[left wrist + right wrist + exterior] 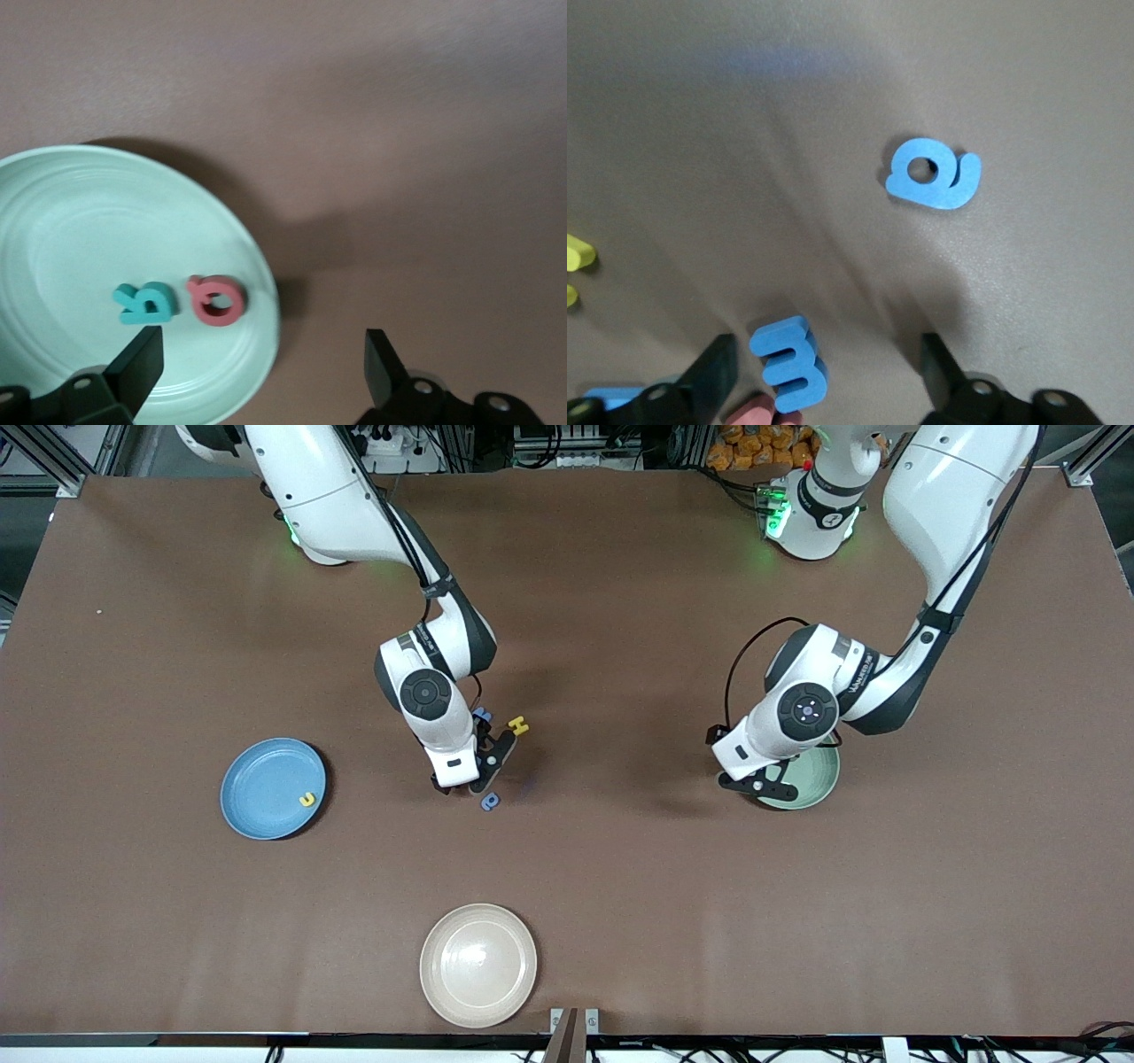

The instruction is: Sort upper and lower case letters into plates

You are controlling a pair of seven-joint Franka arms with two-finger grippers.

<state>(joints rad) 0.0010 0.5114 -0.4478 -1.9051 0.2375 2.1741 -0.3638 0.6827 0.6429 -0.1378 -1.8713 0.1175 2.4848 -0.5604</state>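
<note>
Three letters are sorted, a yellow one (306, 799) in my blue plate (257, 815) and a teal (144, 303) and a red (217, 300) in the mint plate (62, 230); my left gripper (261, 363) hangs open and empty over that plate's edge; my right gripper (824, 376), fingers apart, straddles a blue letter (788, 363) lying on the table, the rest unsorted.

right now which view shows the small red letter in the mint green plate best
The left wrist view: the small red letter lies unobstructed in the mint green plate. In the front view the left arm hides it; the right wrist view misses that plate.
</note>
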